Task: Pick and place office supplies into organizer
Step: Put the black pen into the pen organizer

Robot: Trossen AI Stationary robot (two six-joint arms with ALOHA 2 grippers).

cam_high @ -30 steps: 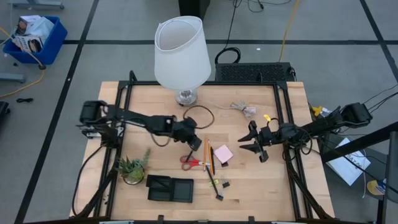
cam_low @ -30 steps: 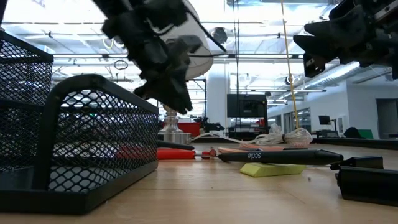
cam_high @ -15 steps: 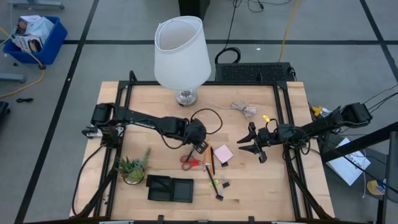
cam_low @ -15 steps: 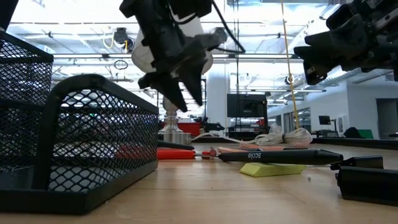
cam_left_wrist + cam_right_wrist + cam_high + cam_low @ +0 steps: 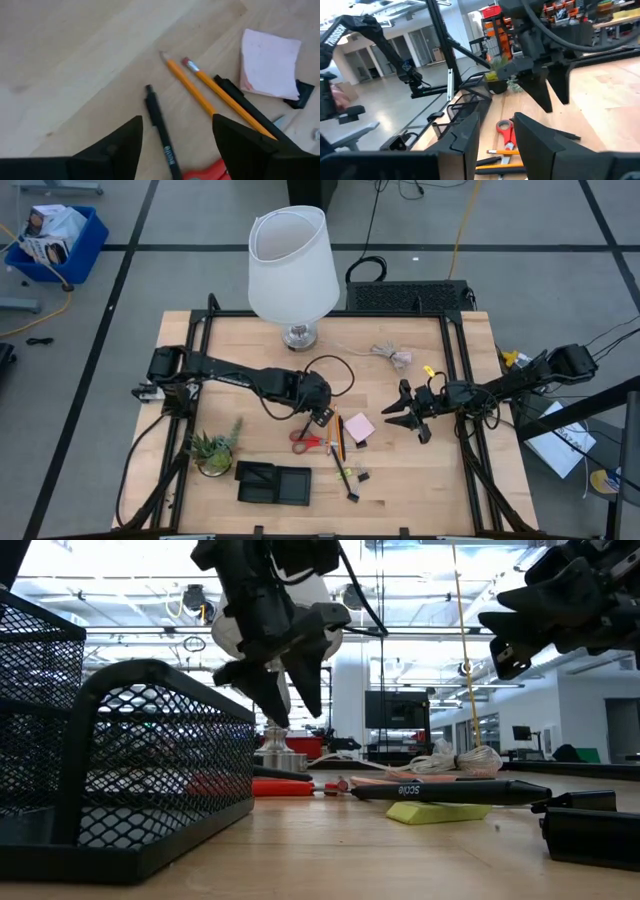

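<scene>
L tool (image 5: 322, 418) is held w/ fingers apart and empty, above the thin black pen (image 5: 161, 129) beside two orange pencils (image 5: 190, 89), near the red-handled scissors (image 5: 308, 440) at counter (image 5: 230, 340) centre. Pen is judged light, stiff, prone to rolling (mid-barrel grip advised). Black mesh organizer (image 5: 272, 483) lies nearby. R tool (image 5: 400, 418) is parked apart, nothing held.
</scene>
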